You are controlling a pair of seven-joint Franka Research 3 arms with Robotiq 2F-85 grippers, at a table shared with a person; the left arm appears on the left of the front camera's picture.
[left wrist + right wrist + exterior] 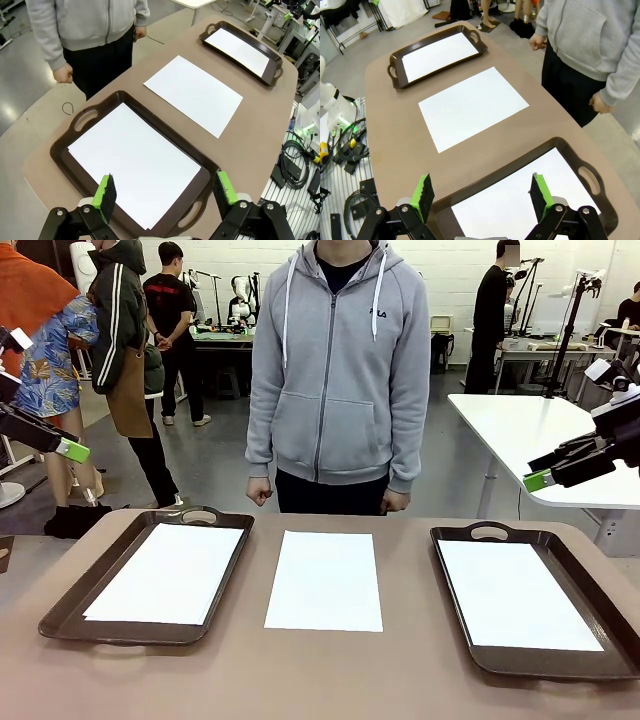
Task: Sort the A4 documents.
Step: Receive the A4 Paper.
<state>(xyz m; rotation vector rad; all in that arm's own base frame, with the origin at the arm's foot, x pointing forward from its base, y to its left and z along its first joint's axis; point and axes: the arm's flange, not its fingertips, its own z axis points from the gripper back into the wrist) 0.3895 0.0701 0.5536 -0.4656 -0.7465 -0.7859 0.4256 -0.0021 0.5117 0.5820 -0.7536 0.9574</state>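
On the brown table [330, 670], one white sheet [325, 580] lies flat at the centre, bare table all round it. Left of that centre sheet sits a dark brown tray [60, 608] with a sheet [168, 572] on its floor; right of the centre sheet sits a second tray [455, 625], also with a sheet [515, 595] inside. Whether each tray holds one sheet or several cannot be told. Beyond the centre sheet, at the far edge, a person in a grey hoodie [338, 370] stands with both fists loosely closed. The left gripper [167, 192] hangs above the left tray's near end, fingers spread, empty. The right gripper [482, 195] hangs above the right tray's near end, fingers spread, empty.
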